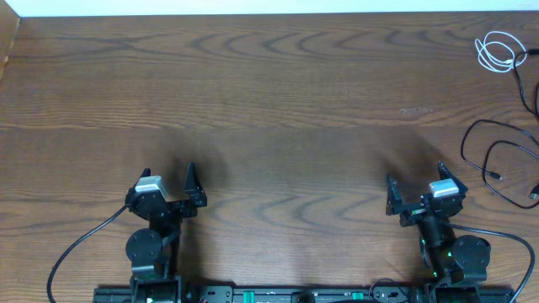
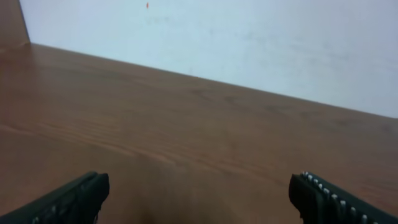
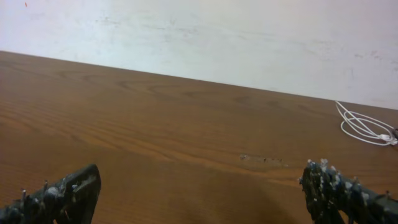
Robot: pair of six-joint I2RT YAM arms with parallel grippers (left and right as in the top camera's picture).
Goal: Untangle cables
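Note:
The white cable (image 1: 497, 52) lies coiled in a small loop at the table's far right corner; in the right wrist view the same white cable (image 3: 367, 127) shows at the right, near the wall. The black cable (image 1: 493, 145) sprawls in loose loops along the right edge, its plug ends toward the front, and runs partly out of frame. My left gripper (image 1: 168, 171) hovers open over bare wood at the front left, nothing between its fingers (image 2: 93, 186). My right gripper (image 1: 414, 172) is open at the front right, left of the black cable, with its fingers (image 3: 320, 180) wide apart.
A wooden table (image 1: 269, 101) meets a white wall (image 3: 217, 31) at the back. Both arm bases stand on a rail (image 1: 295, 295) at the front edge. A thick black arm wire (image 1: 80, 244) curls at the front left. A faint scuff (image 1: 417, 110) marks the wood.

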